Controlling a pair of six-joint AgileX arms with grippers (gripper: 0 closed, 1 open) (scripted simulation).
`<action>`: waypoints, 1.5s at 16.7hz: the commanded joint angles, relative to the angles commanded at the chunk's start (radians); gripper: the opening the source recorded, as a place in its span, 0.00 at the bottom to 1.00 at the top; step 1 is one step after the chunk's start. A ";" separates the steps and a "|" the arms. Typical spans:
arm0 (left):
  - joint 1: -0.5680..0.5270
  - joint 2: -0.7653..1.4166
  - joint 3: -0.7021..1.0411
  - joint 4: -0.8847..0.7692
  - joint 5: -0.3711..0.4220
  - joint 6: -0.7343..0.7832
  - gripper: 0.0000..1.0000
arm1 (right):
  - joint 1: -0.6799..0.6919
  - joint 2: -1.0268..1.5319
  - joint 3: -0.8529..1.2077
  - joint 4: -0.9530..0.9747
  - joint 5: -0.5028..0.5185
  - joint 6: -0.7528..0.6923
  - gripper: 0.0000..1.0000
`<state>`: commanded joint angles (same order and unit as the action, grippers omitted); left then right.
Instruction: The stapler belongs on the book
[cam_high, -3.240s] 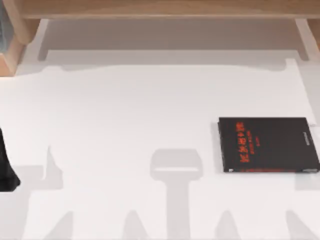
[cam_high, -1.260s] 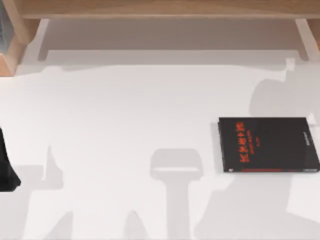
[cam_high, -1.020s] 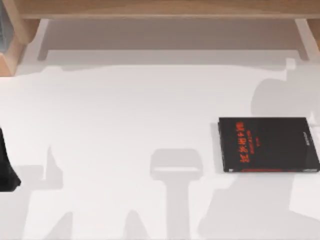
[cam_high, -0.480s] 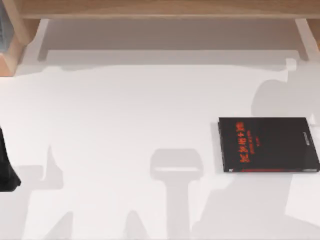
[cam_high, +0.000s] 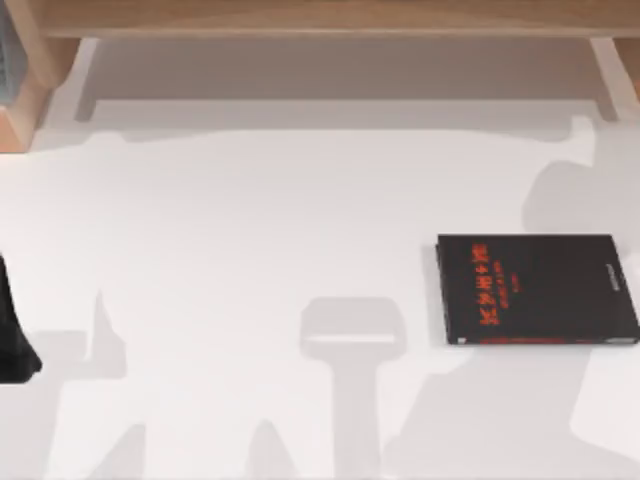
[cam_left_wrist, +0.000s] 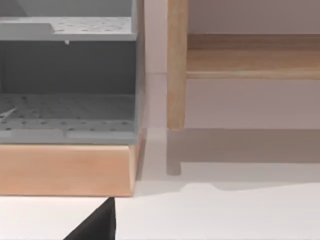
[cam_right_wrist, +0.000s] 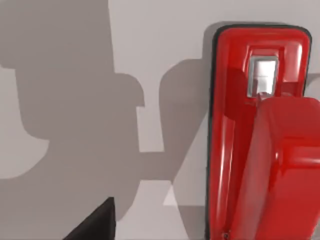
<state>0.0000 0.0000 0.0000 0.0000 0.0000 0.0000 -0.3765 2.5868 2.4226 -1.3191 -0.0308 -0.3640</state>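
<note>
Stapler (cam_right_wrist: 257, 135) lies on the table (cam_high: 250, 220), close under the right wrist camera, presumably lined up for pickup; tool state: cannot tell. Book (cam_high: 538, 290) flat near the table's right edge, cover bare

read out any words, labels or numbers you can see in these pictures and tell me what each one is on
Book cover, large red characters in a column: too blurred to read.
Book cover, small red text beside them and a short pale line near the opposite edge: too small to read.
Stapler, seen in the right wrist view: no text or label visible, only plain red casing and a metal plate.
Wooden shelf with grey perforated trays in the left wrist view: no text visible.
</note>
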 joint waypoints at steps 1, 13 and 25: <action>0.000 0.000 0.000 0.000 0.000 0.000 1.00 | 0.001 0.004 -0.007 0.013 0.001 0.001 1.00; 0.000 0.000 0.000 0.000 0.000 0.000 1.00 | 0.007 0.038 -0.020 0.063 0.001 0.010 0.85; 0.000 0.000 0.000 0.000 0.000 0.000 1.00 | 0.007 0.038 -0.020 0.063 0.001 0.010 0.00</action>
<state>0.0000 0.0000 0.0000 0.0000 0.0000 0.0000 -0.3694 2.6248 2.4024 -1.2559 -0.0294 -0.3541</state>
